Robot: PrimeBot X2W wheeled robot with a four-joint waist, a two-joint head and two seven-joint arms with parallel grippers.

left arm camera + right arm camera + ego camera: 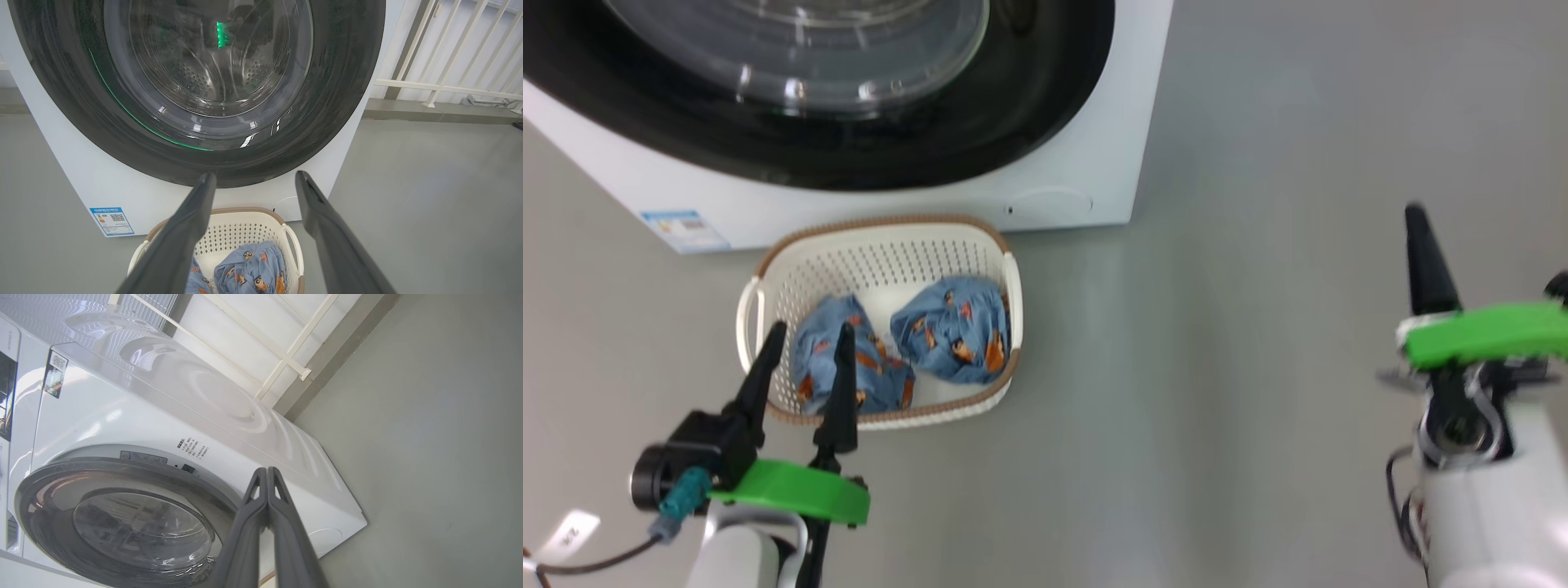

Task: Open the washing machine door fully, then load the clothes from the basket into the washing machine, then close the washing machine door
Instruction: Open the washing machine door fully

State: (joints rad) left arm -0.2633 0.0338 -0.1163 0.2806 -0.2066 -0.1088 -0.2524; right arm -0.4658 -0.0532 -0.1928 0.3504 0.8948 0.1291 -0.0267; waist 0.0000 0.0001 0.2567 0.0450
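Note:
The white washing machine (915, 204) stands at the top of the head view, its round black-ringed door (849, 139) ajar. The same door (204, 134) fills the left wrist view, and it appears again as the door (122, 522) in the right wrist view. Before the machine, the cream basket (882, 253) holds two bundles of blue printed clothes (952, 327). My left gripper (809, 339) hovers open over the basket's near left part, empty. My right gripper (1417, 216) is shut, empty, far right over bare floor.
Grey floor (1217, 367) spreads to the right of machine and basket. A white railing (449, 53) runs behind the machine on the right. A blue sticker (682, 229) marks the machine's lower front, and a round flap (1049, 200) sits near its lower corner.

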